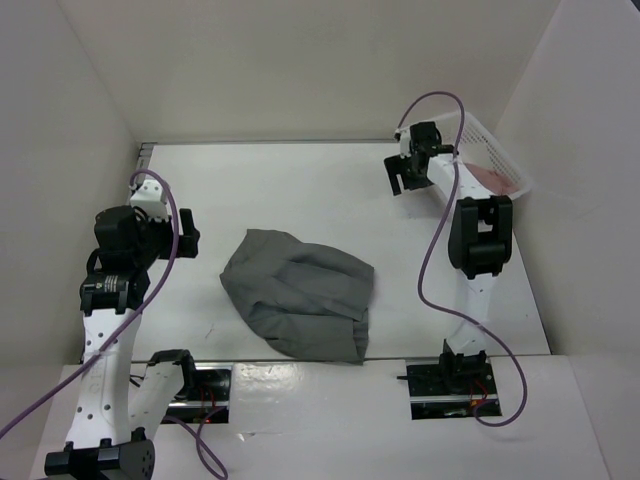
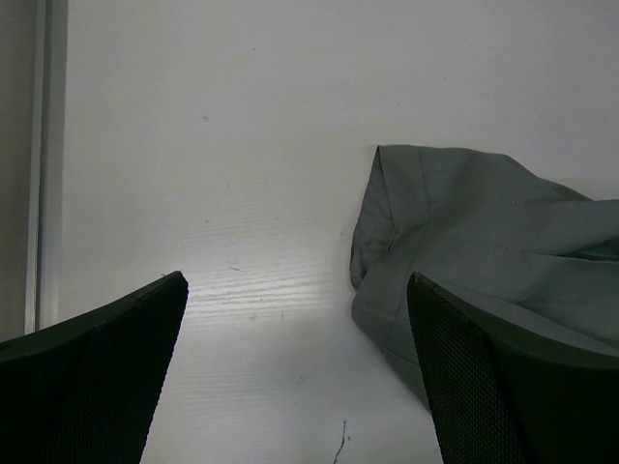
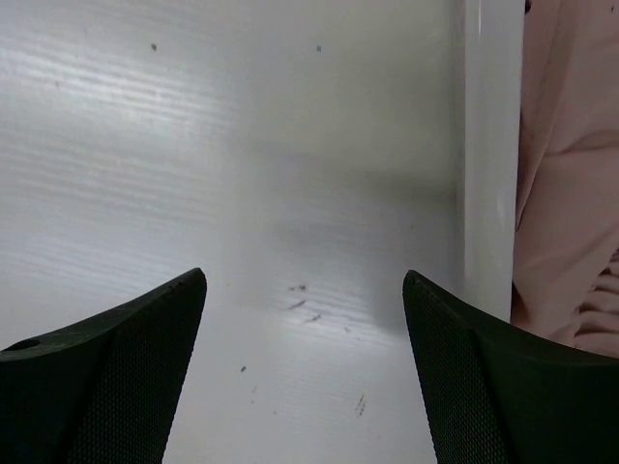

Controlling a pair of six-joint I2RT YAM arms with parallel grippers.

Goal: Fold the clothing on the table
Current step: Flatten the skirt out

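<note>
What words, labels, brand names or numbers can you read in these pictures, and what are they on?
None: no readable text shows in any view.
The grey skirt, the table, the basket and the pink garment carry no visible print.
The dark specks on the table are scuff marks, not letters.

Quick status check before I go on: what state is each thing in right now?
skirt: rumpled, unfolded, lying on the table, not held.
left claw: open, empty, near the skirt's edge.
right claw: open, empty, over bare table by the basket.
basket: at the table's far right, holding cloth.
pink garment: bunched inside the basket.
</note>
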